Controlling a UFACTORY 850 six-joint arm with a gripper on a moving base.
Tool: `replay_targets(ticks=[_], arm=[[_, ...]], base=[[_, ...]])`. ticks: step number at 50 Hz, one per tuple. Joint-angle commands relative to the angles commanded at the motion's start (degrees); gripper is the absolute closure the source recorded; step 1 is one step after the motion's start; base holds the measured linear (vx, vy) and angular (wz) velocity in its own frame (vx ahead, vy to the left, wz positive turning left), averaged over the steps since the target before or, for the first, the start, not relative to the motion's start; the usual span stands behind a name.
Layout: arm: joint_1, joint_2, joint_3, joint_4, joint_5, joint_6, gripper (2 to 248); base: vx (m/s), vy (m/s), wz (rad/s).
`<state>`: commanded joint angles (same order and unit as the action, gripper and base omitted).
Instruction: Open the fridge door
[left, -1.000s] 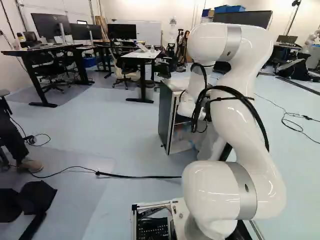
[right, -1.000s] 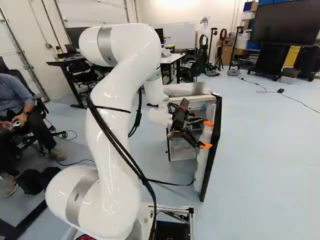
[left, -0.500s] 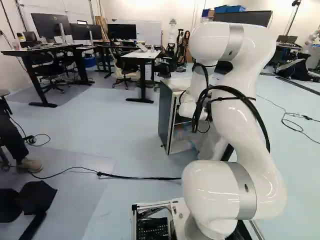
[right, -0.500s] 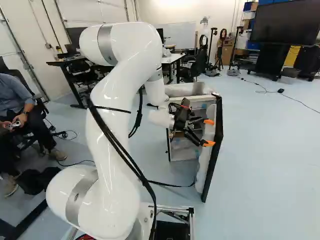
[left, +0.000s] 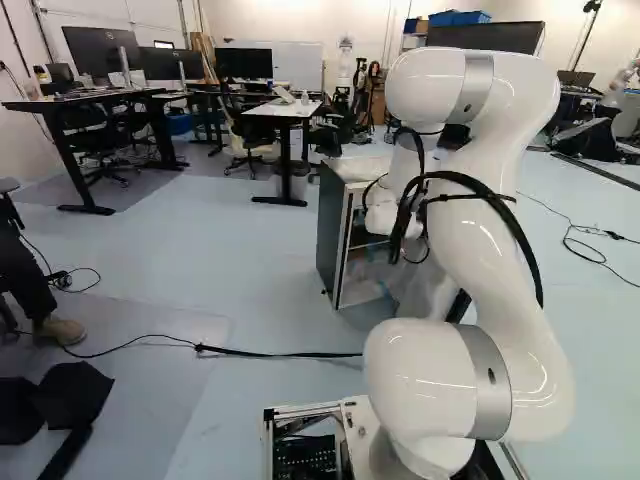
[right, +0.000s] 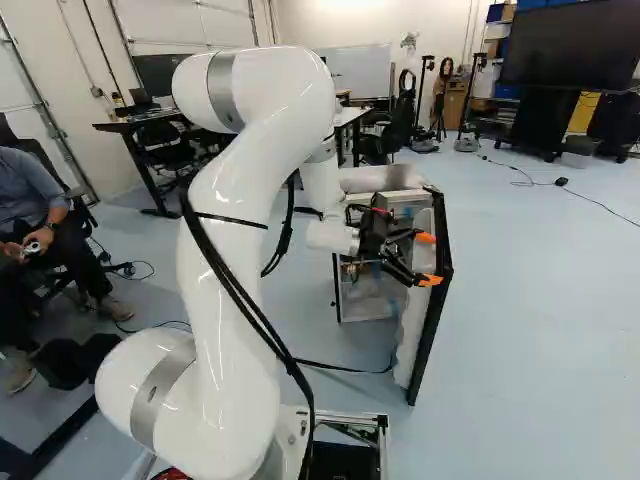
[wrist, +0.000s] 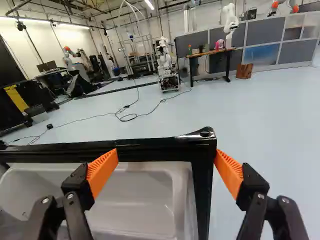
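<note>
Door (right: 432, 335) stands well open at the right of the right base view, swung out from the fridge (left: 333, 230); I judge the task close to done. Fingers (wrist: 102, 172) wide, nothing gripped, one each side of the door's top corner (wrist: 204, 139). One pad overlaps the lining (wrist: 142, 200), the other sits right by the outer edge; can't tell whether either touches.

Main risk: if I swing the arm (right: 225, 250) sideways, a pad could catch the frame and push the door back toward shut, or strain its hinge. Too much push could also shift or tip the fridge, since it looks small and light. Closing now may slip off the rounded corner or scrape the lining. The cable (right: 345, 369) on the floor runs to near the door's foot; might snag if the door sweeps lower clutter along.

Looks: glossy black frame, pale moulded lining with rounded recess, small round hole at the corner. Fridge: dark side, pale top, whitish interior, low, standing on the floor.
</note>
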<state>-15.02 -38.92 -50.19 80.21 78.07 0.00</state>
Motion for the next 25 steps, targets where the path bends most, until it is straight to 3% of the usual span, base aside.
replay_targets(ticks=[25], arm=[[-5.92,-0.80,-1.50,-0.04,0.00,0.00,3]], base=[[0.000,0.000,0.000]])
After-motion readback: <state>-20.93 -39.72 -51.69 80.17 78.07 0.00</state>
